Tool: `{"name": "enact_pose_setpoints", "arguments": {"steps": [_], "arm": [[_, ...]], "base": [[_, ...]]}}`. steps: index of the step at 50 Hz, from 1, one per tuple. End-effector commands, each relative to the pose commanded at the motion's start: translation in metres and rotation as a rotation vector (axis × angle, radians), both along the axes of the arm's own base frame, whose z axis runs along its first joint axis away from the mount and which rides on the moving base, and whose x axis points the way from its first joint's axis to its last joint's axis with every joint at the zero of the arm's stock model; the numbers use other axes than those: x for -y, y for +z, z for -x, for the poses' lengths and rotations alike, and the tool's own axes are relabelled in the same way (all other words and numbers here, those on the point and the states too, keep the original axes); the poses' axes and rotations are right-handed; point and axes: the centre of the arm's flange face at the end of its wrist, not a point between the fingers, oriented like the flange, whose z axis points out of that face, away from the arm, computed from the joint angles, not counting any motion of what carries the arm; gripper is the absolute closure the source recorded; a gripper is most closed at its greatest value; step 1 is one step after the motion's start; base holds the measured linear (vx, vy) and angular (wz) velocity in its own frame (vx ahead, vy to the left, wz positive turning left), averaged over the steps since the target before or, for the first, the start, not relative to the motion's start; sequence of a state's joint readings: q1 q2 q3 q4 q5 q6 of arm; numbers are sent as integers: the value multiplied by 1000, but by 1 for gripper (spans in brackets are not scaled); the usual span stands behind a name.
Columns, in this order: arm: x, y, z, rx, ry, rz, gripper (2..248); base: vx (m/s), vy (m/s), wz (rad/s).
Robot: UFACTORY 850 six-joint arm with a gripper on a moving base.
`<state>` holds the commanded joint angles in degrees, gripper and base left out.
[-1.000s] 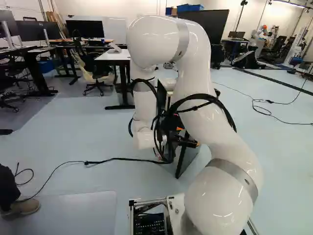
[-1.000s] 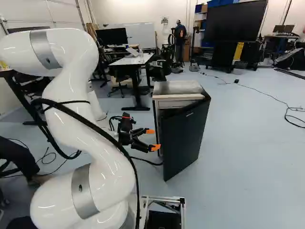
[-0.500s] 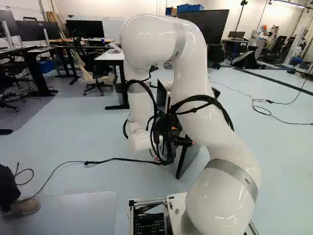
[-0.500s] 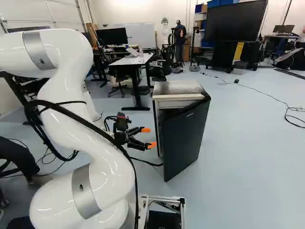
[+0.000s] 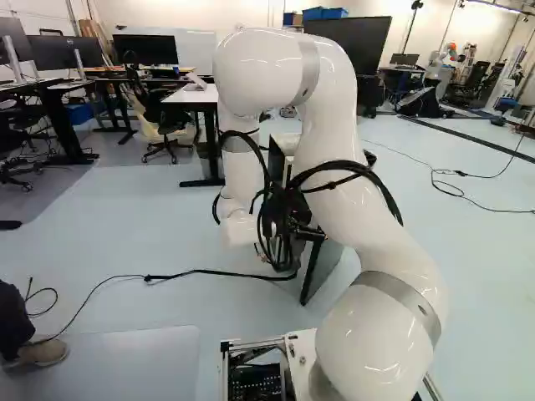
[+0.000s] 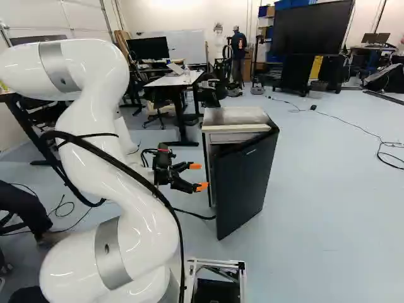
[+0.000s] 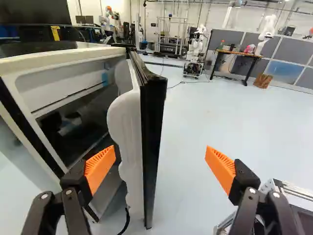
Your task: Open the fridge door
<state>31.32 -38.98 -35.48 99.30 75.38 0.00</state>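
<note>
Left base view: arm (image 5: 330, 117) largely hides the fridge (image 5: 288, 142). Right base view: fridge door (image 6: 246, 180) ajar; gripper (image 6: 199, 177) just beside the fridge, fingers spread, released. Wrist view: door edge upright ahead, in line with the gap, nearer one finger; contact cannot be told. Fridge interior shows past that finger.

- The fridge (image 6: 235, 116) is small and boxy, with a pale rim under its grey top; it stands upright on the floor (image 6: 328, 221), centred in the right base view. Its interior (image 7: 63, 88) shows white walls above a dark lower space.
- The fridge door (image 6: 246, 177) stands partly open, upright, joined at its far side: flat black outside, white inside with a wavy moulded edge.
</note>
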Motion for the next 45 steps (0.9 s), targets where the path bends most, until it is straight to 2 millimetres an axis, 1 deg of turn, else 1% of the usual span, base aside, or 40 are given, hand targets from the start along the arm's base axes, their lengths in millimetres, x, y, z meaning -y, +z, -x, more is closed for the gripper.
{"name": "enact_pose_setpoints", "arguments": {"steps": [21,45], "arm": [[27,3,-19,27,-108,4,3],[73,3,-25,26,-237,7,3]], "base": [[0,0,0],[0,0,0]]}}
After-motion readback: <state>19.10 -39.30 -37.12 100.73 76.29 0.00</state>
